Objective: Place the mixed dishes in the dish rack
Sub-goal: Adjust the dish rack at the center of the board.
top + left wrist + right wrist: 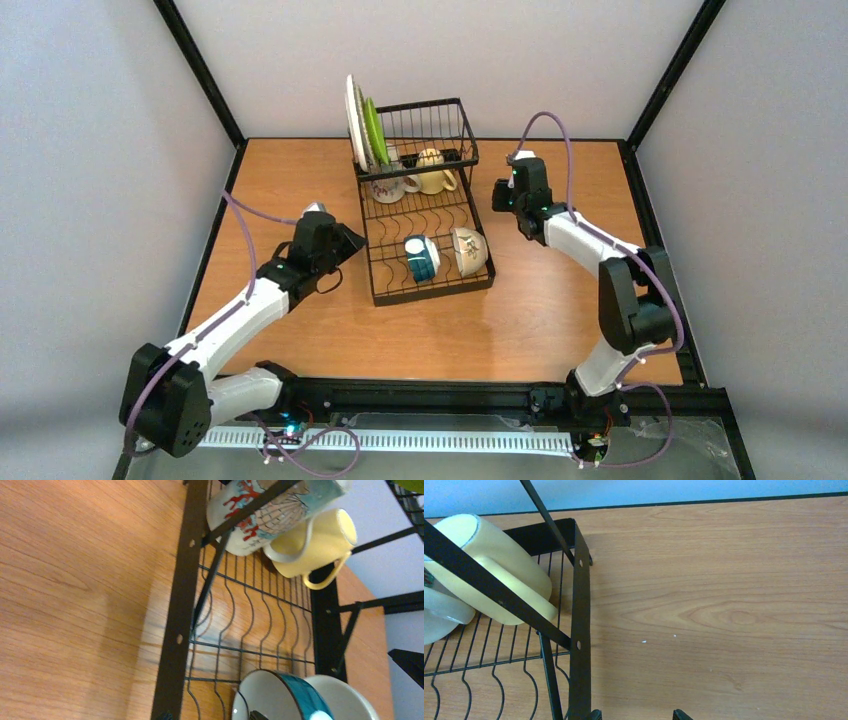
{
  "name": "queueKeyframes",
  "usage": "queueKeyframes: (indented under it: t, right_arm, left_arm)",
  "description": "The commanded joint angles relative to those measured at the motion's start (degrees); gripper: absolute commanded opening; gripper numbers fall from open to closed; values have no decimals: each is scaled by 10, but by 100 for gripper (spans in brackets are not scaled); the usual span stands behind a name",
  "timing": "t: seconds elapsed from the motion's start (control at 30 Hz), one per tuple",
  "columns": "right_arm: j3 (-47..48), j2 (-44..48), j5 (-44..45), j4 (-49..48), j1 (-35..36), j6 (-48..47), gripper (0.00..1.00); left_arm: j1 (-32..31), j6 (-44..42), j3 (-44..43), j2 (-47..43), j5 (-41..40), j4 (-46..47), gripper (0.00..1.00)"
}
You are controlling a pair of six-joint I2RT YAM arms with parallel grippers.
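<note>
The black wire dish rack (432,291) stands mid-table. A pale plate (354,120) and a lime-green plate (374,130) stand upright at its back left. A patterned mug (385,187) and a yellow mug (435,180) lie under the basket section. A teal bowl (421,258) and a white bowl (470,250) stand on edge in the front tray. My left gripper (350,240) hovers open at the rack's left rail (182,605), near the teal bowl (280,697). My right gripper (500,195) is open over bare wood, right of the rack's rail (580,610) and the yellow mug (499,550).
Black frame posts rise at the table's back corners, and grey walls close in on both sides. Bare wooden table (560,320) lies to the right of and in front of the rack, and more (290,180) to its left.
</note>
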State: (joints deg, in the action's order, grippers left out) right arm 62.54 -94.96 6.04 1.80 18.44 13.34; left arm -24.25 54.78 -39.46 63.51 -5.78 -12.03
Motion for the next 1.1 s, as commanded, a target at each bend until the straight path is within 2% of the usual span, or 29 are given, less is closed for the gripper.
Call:
queueKeyframes:
  t: [0.0, 0.4, 1.07]
  right_arm:
    - [24, -31, -46, -44, 5, -15, 81]
    - [56, -82, -88, -57, 36, -37, 80]
    - [81, -141, -92, -56, 45, -41, 78]
  left_arm:
    - [1, -27, -6, 21, -68, -3, 87]
    - [1, -40, 6, 68, -117, 40, 87]
    - [1, -74, -22, 131, -104, 116, 87]
